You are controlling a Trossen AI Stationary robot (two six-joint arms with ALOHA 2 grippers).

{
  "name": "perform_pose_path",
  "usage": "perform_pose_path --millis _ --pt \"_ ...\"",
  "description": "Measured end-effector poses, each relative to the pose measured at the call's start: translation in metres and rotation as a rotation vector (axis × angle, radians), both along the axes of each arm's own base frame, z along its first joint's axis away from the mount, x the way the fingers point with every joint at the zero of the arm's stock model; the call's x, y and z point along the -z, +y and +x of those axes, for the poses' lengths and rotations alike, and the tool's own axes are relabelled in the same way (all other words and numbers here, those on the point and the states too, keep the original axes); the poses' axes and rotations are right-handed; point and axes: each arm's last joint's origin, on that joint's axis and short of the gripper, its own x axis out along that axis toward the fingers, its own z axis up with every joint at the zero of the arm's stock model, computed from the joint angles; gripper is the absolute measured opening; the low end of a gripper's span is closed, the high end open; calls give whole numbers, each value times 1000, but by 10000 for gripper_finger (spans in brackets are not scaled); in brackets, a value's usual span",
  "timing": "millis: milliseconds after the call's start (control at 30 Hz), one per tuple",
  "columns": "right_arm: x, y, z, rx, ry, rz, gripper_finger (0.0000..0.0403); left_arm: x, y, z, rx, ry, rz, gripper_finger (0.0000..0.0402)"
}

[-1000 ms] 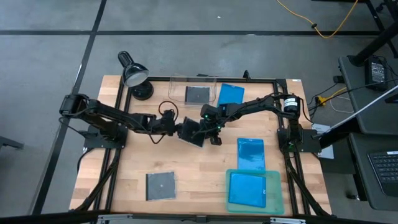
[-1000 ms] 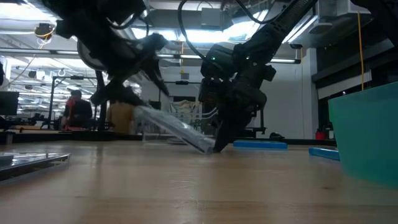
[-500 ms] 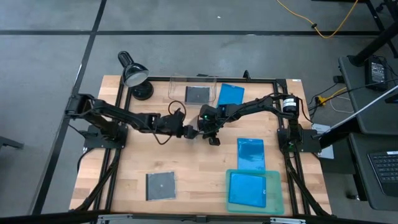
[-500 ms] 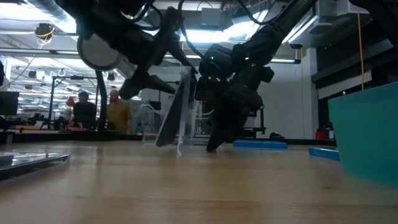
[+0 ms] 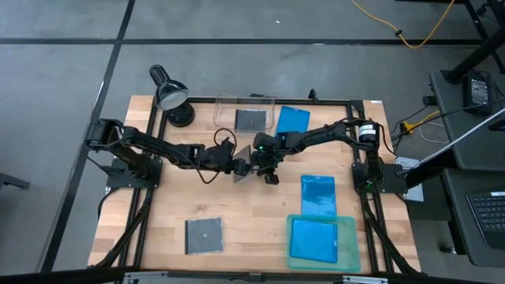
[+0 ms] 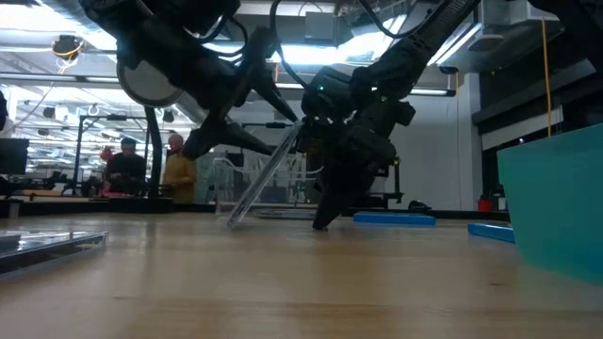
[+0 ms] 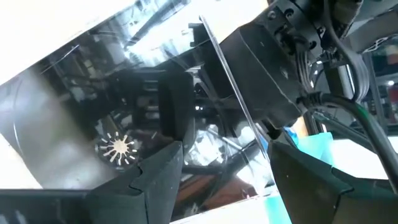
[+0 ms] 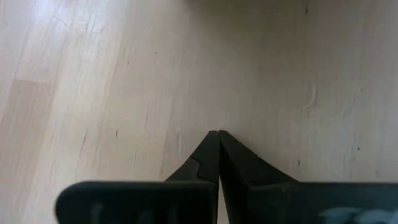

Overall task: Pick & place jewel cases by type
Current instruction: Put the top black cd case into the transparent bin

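Note:
A clear dark-grey square jewel case (image 5: 245, 169) stands tilted at mid-table between my two grippers, its lower edge (image 6: 232, 220) on the wood. My left gripper (image 5: 237, 166) is open around it. My right gripper (image 5: 264, 168) is shut, pointing down just right of the case. Another grey case (image 5: 203, 235) lies near the front left, and one lies in the clear bin (image 5: 250, 120). Blue cases lie at the back (image 5: 293, 120), at the right (image 5: 318, 195) and in the teal tray (image 5: 316, 239). My left gripper has the case's raised upper part (image 7: 231, 118) between its two fingers (image 7: 163, 168), coming slanted downward from the table's left. The case leans with its top toward my right gripper and its lower edge on the table. My right gripper's shut fingertips (image 8: 217, 134) point down at the wood (image 6: 323, 222). Whether they touch the case, I cannot tell.
A black desk lamp (image 5: 170, 95) stands at the back left. The clear bin (image 5: 225, 106) is at the back middle, the teal tray (image 5: 351, 252) at the front right. Bare wood lies between the front grey case and the tray. People show in the room beyond.
My left gripper has gone toward the table's right with the case. The case lay slanted with its right edge on the table by my right gripper. It has swung up through upright and now leans the other way, its lower edge on the table's left side.

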Motion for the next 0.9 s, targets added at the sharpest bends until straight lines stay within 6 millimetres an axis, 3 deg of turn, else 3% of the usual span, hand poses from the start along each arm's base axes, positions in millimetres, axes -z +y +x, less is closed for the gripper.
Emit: perform_pose_path --millis 600,900 --pt "0 0 0 1 -2 3 7 -2 1 1 -25 -17 44 230" --pt "1 0 -1 -6 4 12 7 8 3 19 -21 -148 19 231"
